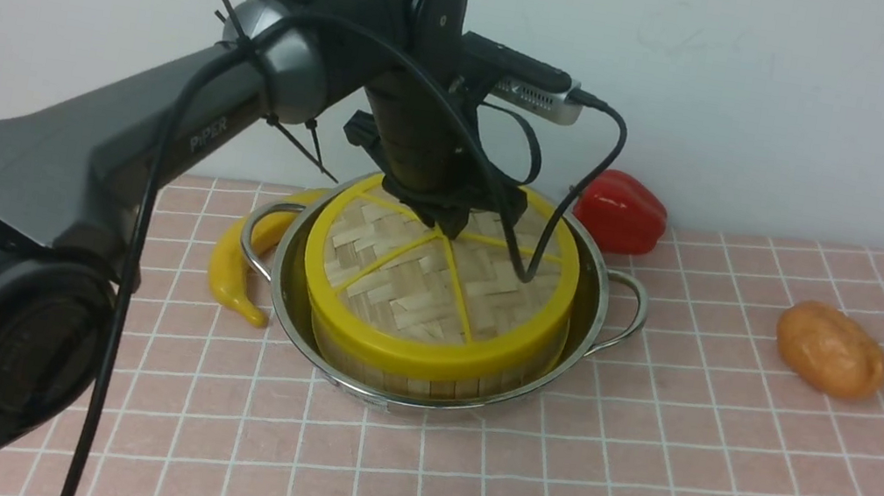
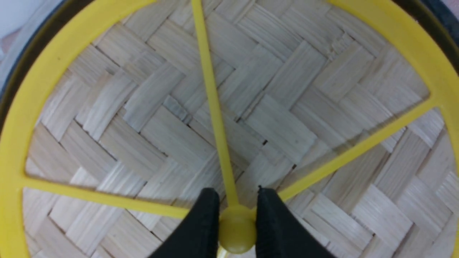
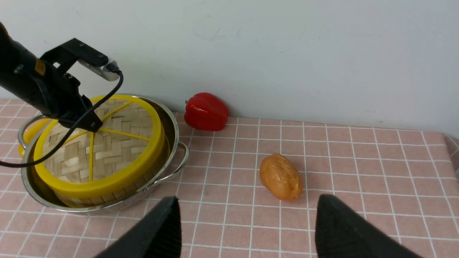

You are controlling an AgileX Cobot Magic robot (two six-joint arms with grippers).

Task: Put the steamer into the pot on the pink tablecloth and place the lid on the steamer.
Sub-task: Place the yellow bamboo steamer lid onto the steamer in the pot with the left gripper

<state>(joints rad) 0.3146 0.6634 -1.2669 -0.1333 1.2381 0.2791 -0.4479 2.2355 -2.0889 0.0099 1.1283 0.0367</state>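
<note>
One stainless-steel pot [image 1: 596, 297] stands on the pink tablecloth [image 1: 634, 491] in the front view; the steamer [image 1: 421, 381] sits inside it, the lid [image 1: 400, 286] on top; the left gripper [image 1: 451, 225] meets the lid's centre; a banana [image 1: 230, 268] lies at the pot's 9 o'clock, a red bell pepper [image 1: 620, 212] at 1, a potato [image 1: 831, 350] at 3.

Left wrist view: both black fingers [image 2: 204, 222] pinch the lid's yellow hub [image 2: 236, 234].

Right wrist view: the right gripper [image 3: 247, 211] hangs spread wide over the cloth; the pot lies at its 10 o'clock, well apart.
</note>
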